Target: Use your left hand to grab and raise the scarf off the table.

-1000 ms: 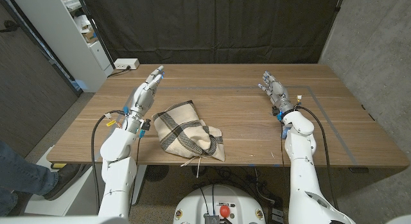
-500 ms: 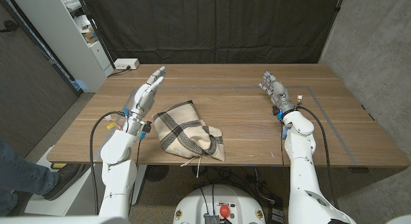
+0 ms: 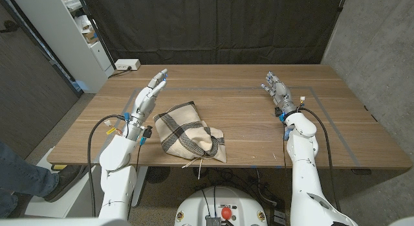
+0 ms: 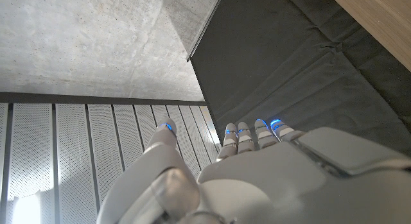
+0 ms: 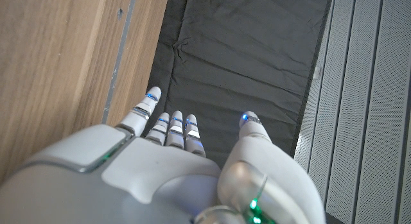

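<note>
The left hand (image 3: 147, 96) has risen a little and swung inward from where it was a second ago: its fingertips now reach further up and toward the scarf's side, and the forearm behind it has shifted back toward the tabletop's near edge. Its fingers are spread and straight, holding nothing. In the left wrist view the same hand (image 4: 257, 172) looks out at the dark curtain and the concrete wall, with no cloth in sight, so it is tilted upward, not yet down at its target.

The scarf (image 3: 189, 131), a cream cloth with dark checked stripes, lies crumpled on the tabletop (image 3: 246, 132) just beside the left wrist, on its inner side and nearer the front edge than the fingertips. It lies as it did in both earlier pictures and is untouched.

This reads as the start of the reach: the hand is lifting clear to come over the cloth. The grasp and the raise are both still to do; the hand would need to turn palm-down and descend onto the bunched middle.

The right hand (image 3: 277, 90) has not moved; it waits well apart from the scarf, fingers apart and empty, as the right wrist view (image 5: 160, 166) also shows.
</note>
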